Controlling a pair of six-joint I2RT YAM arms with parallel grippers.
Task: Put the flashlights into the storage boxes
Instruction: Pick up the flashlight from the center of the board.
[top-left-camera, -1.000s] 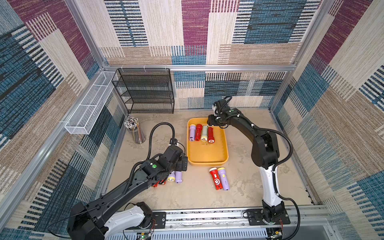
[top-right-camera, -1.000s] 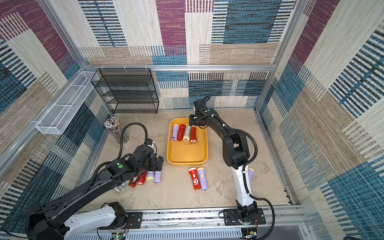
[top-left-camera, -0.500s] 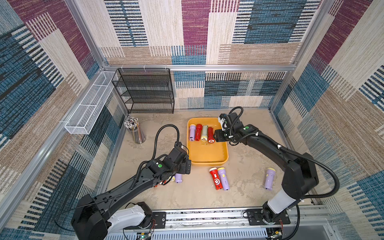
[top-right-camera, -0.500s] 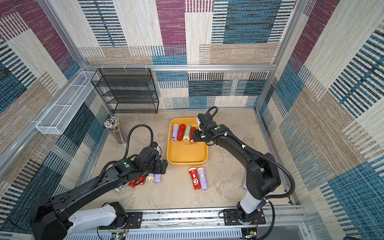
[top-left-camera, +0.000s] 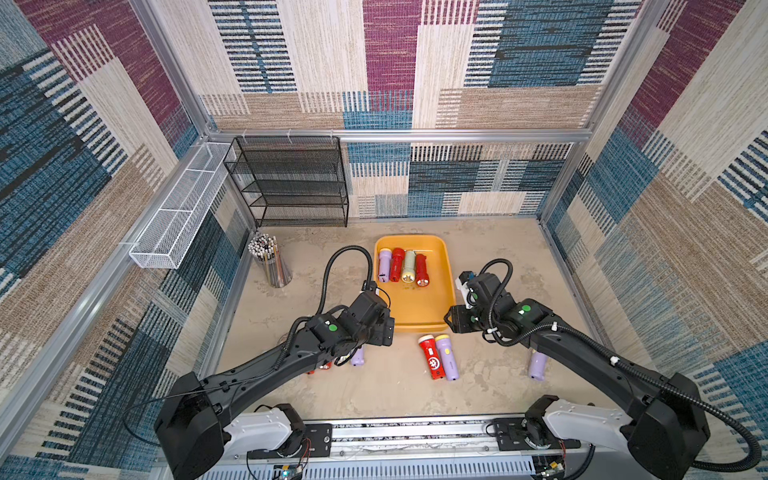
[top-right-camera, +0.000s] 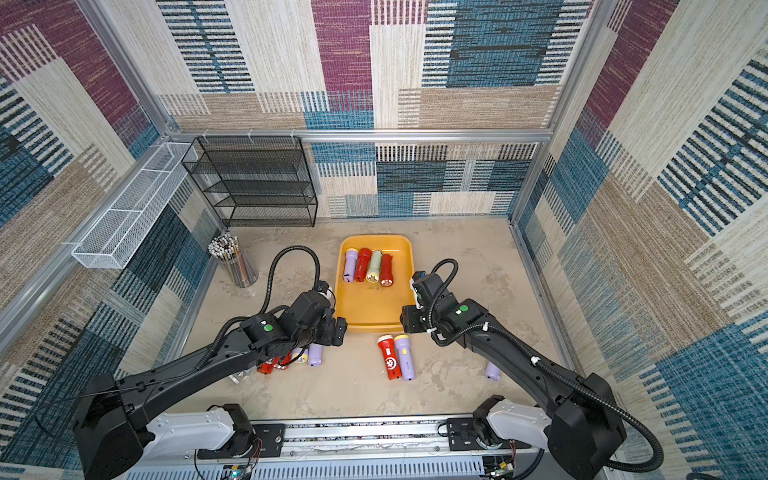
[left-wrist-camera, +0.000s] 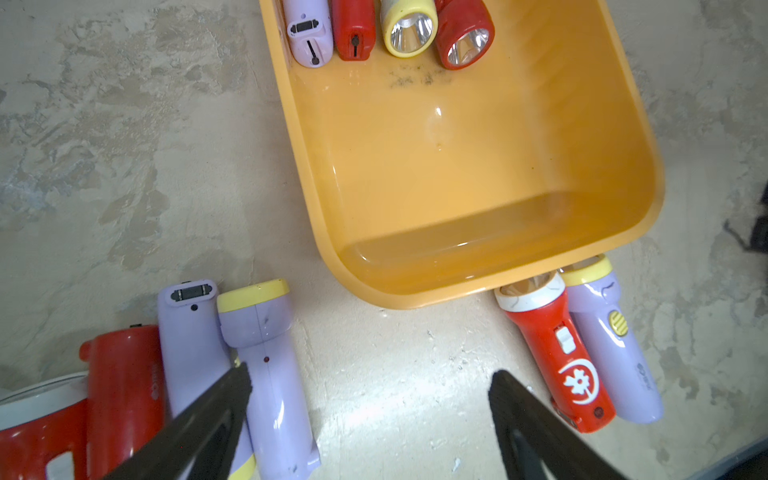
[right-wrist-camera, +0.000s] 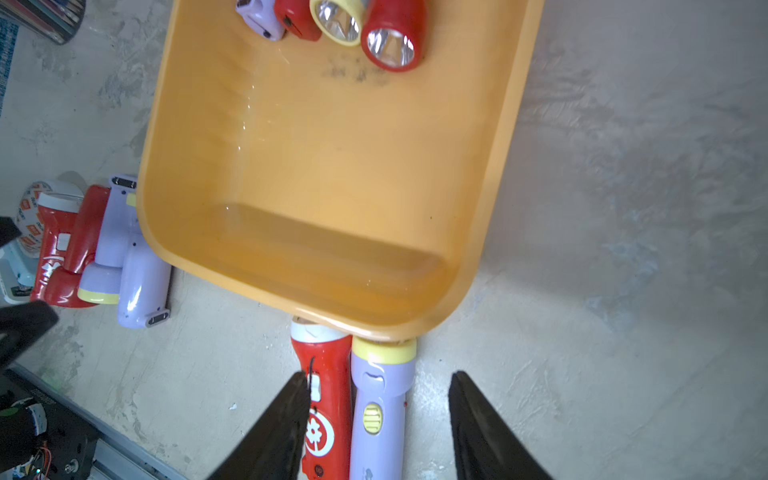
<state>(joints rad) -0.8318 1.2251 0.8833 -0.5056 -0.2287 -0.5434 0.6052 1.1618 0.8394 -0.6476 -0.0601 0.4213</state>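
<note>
The yellow-orange storage box (top-left-camera: 419, 309) (top-right-camera: 374, 309) holds several flashlights in a row at its far end: lilac (top-left-camera: 384, 264), red (top-left-camera: 397, 264), pale green (top-left-camera: 409, 266) and red (top-left-camera: 422, 270). A red flashlight (right-wrist-camera: 328, 399) and a lilac one (right-wrist-camera: 380, 411) lie side by side just outside its near wall. My right gripper (right-wrist-camera: 378, 386) hangs open above this pair. More lilac and red flashlights (left-wrist-camera: 266, 365) lie in a cluster left of the box, partly under my left arm. My left gripper (left-wrist-camera: 370, 399) is open over bare table beside them. Another lilac flashlight (top-left-camera: 537, 365) lies at the right.
A black mesh rack (top-left-camera: 291, 183) stands against the back wall. A white wire basket (top-left-camera: 174, 216) hangs on the left wall. A cup of pencils (top-left-camera: 270, 266) stands at the back left. The metal base rail (top-left-camera: 415, 432) runs along the front edge.
My right arm has drawn back from the far end of the box to its near end, over the red and lilac pair. My left gripper has shifted slightly toward the box.
</note>
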